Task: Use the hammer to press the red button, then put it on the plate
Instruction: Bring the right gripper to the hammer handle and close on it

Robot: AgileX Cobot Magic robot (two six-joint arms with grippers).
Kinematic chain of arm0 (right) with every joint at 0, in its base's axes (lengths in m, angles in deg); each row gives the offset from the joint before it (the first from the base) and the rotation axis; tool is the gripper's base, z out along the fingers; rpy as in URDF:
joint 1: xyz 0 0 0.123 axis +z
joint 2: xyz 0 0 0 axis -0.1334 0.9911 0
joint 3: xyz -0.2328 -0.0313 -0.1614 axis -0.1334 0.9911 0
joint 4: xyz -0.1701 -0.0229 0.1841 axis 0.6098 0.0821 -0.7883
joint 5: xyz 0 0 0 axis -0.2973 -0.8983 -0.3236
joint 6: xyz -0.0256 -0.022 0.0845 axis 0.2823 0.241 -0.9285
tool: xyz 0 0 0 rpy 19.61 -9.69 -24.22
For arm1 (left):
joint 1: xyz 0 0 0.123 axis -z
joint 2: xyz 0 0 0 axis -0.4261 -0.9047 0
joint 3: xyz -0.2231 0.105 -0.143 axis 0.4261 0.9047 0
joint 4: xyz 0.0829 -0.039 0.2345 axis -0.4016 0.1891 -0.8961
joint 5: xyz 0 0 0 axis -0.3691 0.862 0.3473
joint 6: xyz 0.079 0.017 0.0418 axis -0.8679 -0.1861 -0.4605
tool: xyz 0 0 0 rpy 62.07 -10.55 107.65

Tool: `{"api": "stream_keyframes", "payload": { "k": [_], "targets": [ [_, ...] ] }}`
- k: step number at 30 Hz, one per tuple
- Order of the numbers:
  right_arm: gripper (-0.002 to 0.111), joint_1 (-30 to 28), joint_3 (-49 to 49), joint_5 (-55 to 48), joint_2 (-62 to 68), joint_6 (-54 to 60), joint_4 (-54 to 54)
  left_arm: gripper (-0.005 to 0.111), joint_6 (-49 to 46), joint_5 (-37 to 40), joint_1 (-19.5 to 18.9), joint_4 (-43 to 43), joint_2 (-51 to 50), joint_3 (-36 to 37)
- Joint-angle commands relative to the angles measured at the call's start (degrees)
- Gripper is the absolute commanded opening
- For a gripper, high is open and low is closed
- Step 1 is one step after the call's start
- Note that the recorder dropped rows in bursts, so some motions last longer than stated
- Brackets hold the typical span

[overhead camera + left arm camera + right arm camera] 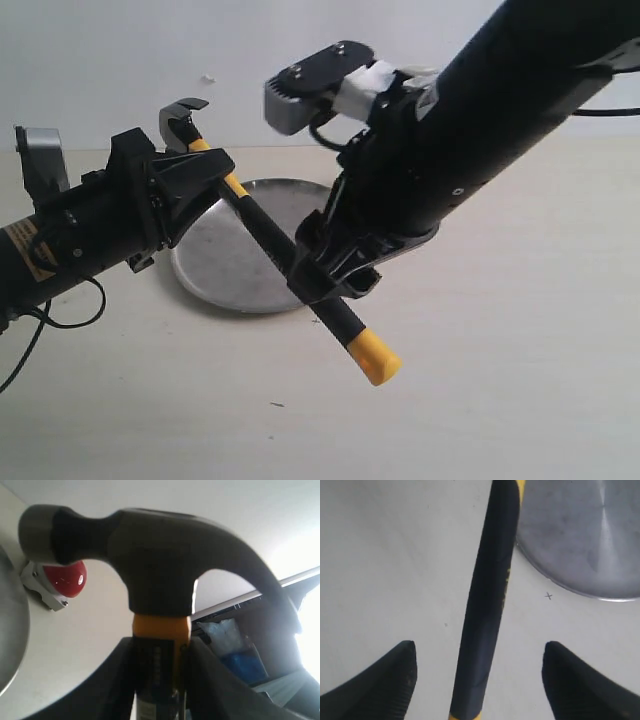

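The left pincer, at the left of the outside view, is pinching the claw hammer with a dark steel head and a black rubber handle with yellow ends. It grips right under the head, on the top yellow band. The right pincer is spread wide. Its two black fingers sit one on each side of the handle and do not touch it.

What could go wrong? Only one pincer holds the hammer, close to the head, and the long handle sticks out far from that grip. I think the handle could swing or turn in the grip, because the hold is so small. Then the head might miss the button. If the right pincer moves sideways, a finger could knock the handle and twist the hammer loose. It could then drop hard onto the round, shiny steel plate under it.

The hammer hangs slanting in the air over the plate. Its head is at the upper left of the outside view and its yellow tip at the lower middle, above the pale table. In the left wrist view the head's flat face is at the upper left, close to the small, shiny red button on its light-grey square base. The button sits just beside the plate's rim. I cannot tell if the face touches it.
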Motion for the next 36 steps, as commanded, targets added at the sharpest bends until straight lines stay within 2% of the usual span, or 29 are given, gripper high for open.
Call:
{"api": "stream_keyframes", "payload": {
  "k": [1, 16, 20, 22, 23, 24, 27, 29, 36],
  "targets": [
    [0.07, 2.3, -0.8, 3.9, 3.3, -1.7, 3.8, 0.0, -0.5, -4.4, -0.2, 1.4, 1.0, -0.3],
    [0.069, 2.4, -0.8, 7.8, 8.8, -1.6, 2.8, 0.0, -0.5, -4.4, -0.2, 1.4, 1.0, -0.3],
    [0.064, 2.4, -0.8, 8.2, 8.9, -1.6, 2.8, 0.0, -0.5, -4.4, -0.2, 1.4, 1.0, -0.3],
    [0.056, 2.4, -0.8, 9.2, 8.9, -1.6, 2.8, 0.0, -0.5, -4.4, -0.2, 1.4, 1.0, -0.3],
    [0.045, 2.4, -0.8, 10.0, 8.9, -1.6, 2.8, 0.0, -0.5, -4.4, -0.2, 1.4, 1.0, -0.3],
    [0.041, 2.4, -0.8, 10.3, 8.9, -1.6, 2.8, 0.0, -0.5, -4.4, -0.2, 1.4, 1.0, -0.3],
    [0.019, 2.4, -0.8, 10.3, 8.9, -0.2, 2.8, 0.0, 0.3, -4.4, -0.2, 1.4, 1.0, -0.3],
    [0.001, 2.4, -0.8, 10.3, 8.9, 1.6, 2.8, 0.0, 0.1, -4.4, -0.2, 1.4, 1.0, -0.3],
    [0.0, 2.4, -0.8, 10.1, 8.6, 0.2, 2.6, 0.0, -1.0, -4.4, -0.2, 1.7, 1.0, -0.4]
  ]
}}
